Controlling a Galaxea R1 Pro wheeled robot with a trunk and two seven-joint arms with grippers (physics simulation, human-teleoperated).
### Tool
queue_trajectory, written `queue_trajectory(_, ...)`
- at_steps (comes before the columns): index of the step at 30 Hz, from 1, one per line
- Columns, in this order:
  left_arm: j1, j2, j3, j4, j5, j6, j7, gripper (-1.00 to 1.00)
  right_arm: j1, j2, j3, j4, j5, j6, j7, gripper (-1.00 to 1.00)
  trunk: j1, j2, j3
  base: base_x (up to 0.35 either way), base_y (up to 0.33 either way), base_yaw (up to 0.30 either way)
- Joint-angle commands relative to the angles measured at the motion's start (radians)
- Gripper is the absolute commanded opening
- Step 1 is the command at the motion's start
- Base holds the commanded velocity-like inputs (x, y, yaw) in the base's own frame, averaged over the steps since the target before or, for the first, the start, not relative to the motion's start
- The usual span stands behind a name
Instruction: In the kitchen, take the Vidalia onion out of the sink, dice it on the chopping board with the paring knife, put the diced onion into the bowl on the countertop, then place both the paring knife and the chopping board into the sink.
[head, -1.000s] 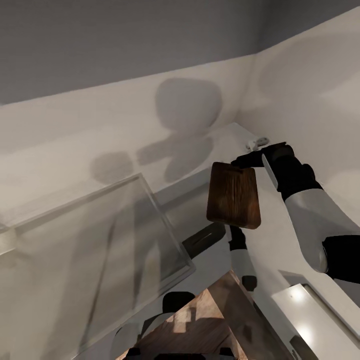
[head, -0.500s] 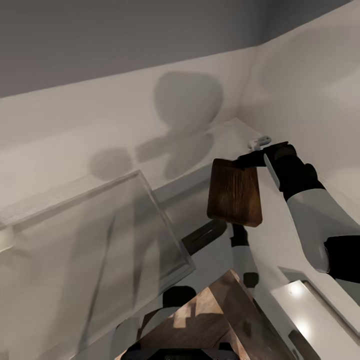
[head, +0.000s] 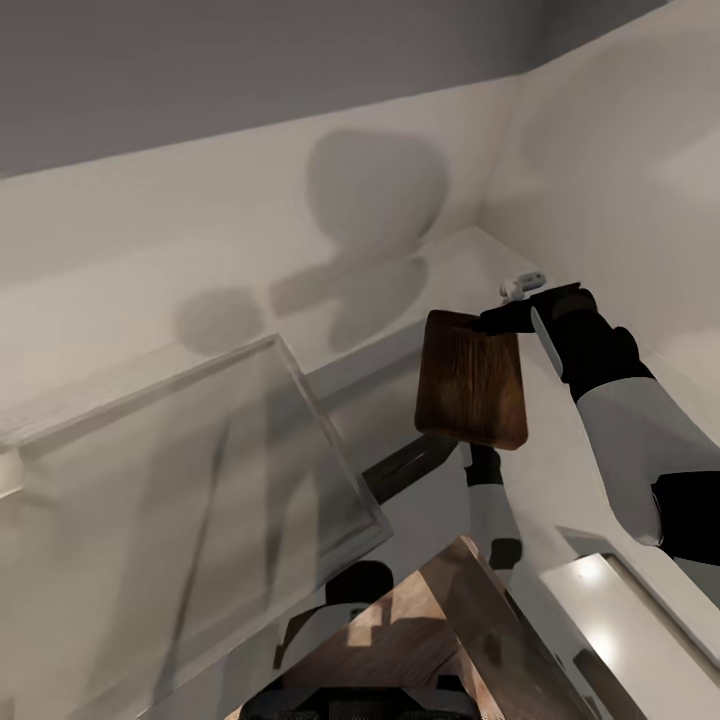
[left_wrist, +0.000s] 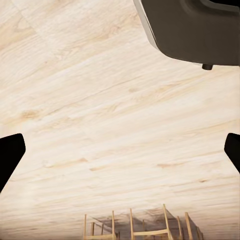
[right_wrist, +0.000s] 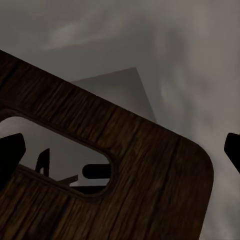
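Against pale kitchen walls (head: 250, 220), right gripper (head: 500, 318) open by the top edge of the chopping board (head: 470, 380); left gripper (left_wrist: 120, 150) spread wide above wood floor (left_wrist: 100, 125).

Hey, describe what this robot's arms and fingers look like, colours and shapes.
The right arm has a smooth white rounded shell with black joint segments and a black wrist ending at the right gripper. The left arm is slimmer, white with black joints. Fingers are plain black.
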Motion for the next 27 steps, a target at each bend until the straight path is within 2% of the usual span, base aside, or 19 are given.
queue_trajectory(1,0.001,0.0,0.0,-0.002,0.007,-0.001,0.0,1.0,-0.001,-0.001,0.003,-0.001,0.011,0.003,0.008,1.0,0.001,-0.002,-0.003,0.0,0.0,0.0)
queue_trajectory(9,0.001,0.0,0.0,-0.002,0.006,-0.001,0.0,1.0,-0.001,-0.003,0.002,-0.002,0.011,0.003,0.007,1.0,0.001,-0.002,-0.016,0.0,0.0,0.0)
queue_trajectory(27,0.001,0.0,0.0,-0.002,0.006,-0.001,0.0,1.0,-0.001,-0.028,0.002,-0.003,0.011,0.001,0.008,1.0,0.001,-0.002,-0.045,0.0,0.0,0.0)
